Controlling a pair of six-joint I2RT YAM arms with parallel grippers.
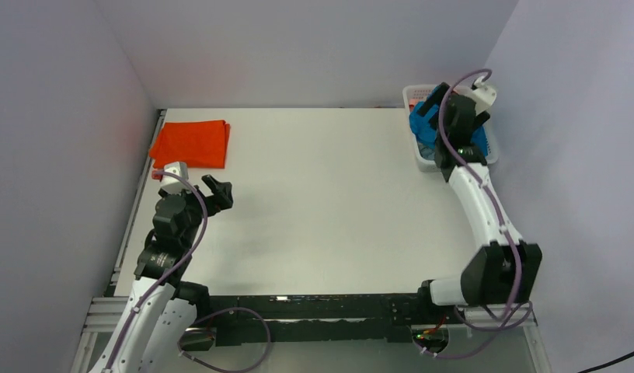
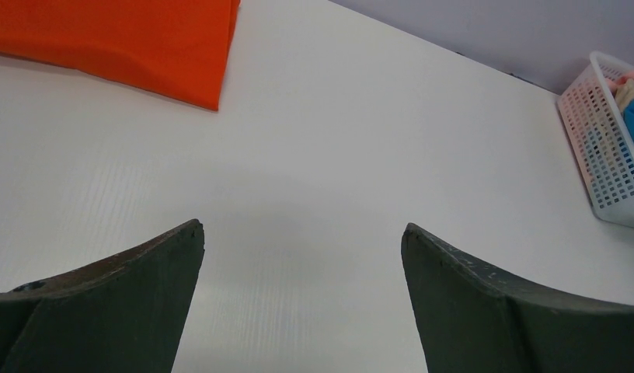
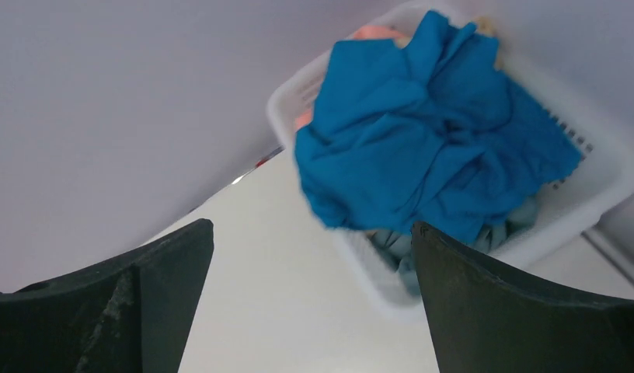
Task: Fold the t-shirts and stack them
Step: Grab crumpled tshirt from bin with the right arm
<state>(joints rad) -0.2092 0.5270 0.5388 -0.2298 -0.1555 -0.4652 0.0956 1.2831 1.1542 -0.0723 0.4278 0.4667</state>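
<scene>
Hidden: from the top view my right arm covers most of the white basket (image 1: 412,93), and only a scrap of the teal-blue t-shirt (image 1: 421,124) shows beside it. The right wrist view is soft, so I cannot tell sleeves from hem.

Teal-blue t-shirt (image 3: 430,132): crumpled in a heap on top of the basket (image 3: 601,186), lapping over the rim on the counter side. My right claw (image 3: 312,229) hangs over the basket, facing it, fingers spread wide with nothing between them, clear of the cloth.

Basket contents: under the teal shirt lies a paler grey-blue cloth (image 3: 399,241). A peach-coloured bit (image 3: 376,33) shows at the far rim, too blurred to name.

Orange-red t-shirt (image 1: 191,143): folded flat on the counter (image 1: 329,194), at the far edge like the basket but on the opposite side, well apart from it.

Left claw (image 2: 302,233): released, empty, over bare counter. It stands on the side away from the basket, near the orange-red shirt's near edge and not touching it.
</scene>
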